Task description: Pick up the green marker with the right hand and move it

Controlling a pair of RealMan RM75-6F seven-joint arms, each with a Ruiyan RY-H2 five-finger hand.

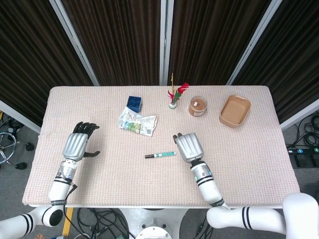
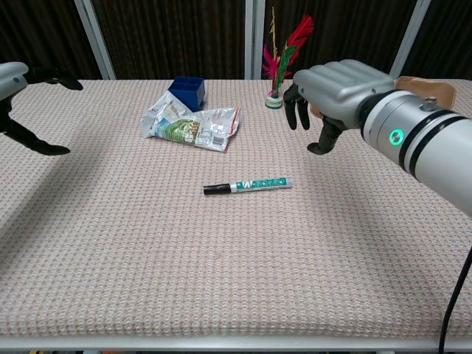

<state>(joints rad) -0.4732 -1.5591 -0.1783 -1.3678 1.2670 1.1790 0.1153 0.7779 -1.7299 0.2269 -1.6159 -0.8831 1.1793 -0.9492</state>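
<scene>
The green marker (image 1: 160, 155) (image 2: 247, 185) lies flat mid-table, black cap to the left. My right hand (image 1: 187, 146) (image 2: 330, 92) hovers just right of the marker's right end, above the cloth, fingers apart and curved down, holding nothing. My left hand (image 1: 78, 143) (image 2: 18, 96) is at the table's left side, open, fingers spread, nothing in it.
A crumpled snack bag (image 1: 137, 122) and blue box (image 1: 134, 103) sit behind the marker to the left. A feather shuttlecock (image 1: 174, 97), a lidded jar (image 1: 197, 106) and a tan tray (image 1: 235, 111) stand along the back right.
</scene>
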